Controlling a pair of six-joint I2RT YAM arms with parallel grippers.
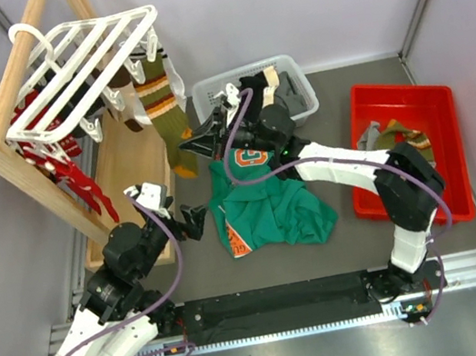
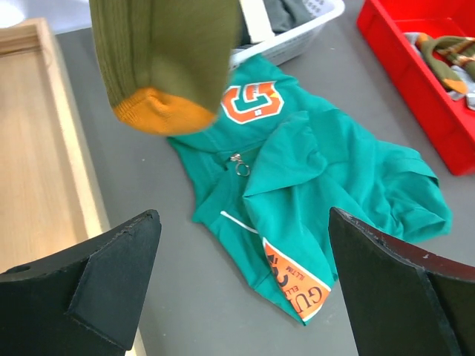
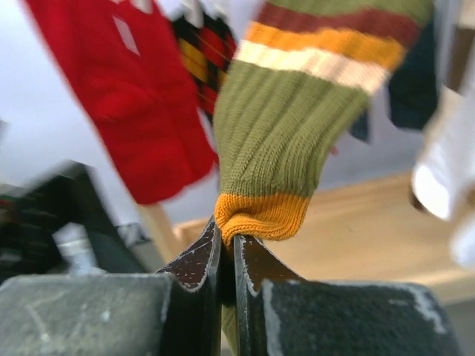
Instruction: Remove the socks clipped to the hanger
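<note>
Right gripper (image 3: 228, 243) is clamped shut on orange heel of striped sock (image 3: 286, 133), hanging from hanger (image 1: 76, 68) at far left: judge best to pull down steadily toward near-right, without tipping hanger.

**Fig. Clearances.** Open L gripper (image 2: 243, 215) faces a bare strip of grey table (image 2: 148, 185), btw. wooden rack base (image 2: 37, 148) (its L) and green shirt (image 2: 319, 163) (its R). The striped sock (image 2: 159, 67) hangs its toe over that strip, pinched in R gripper (image 3: 226, 241). R arm (image 1: 347, 166) spans above the shirt, barring entry from that side. The basket (image 1: 297, 66) blocks the far side, red bin (image 1: 390, 100) the R edge. The hanger (image 1: 113, 17) is crowded w/ red socks (image 1: 73, 184) at its L end.
</note>
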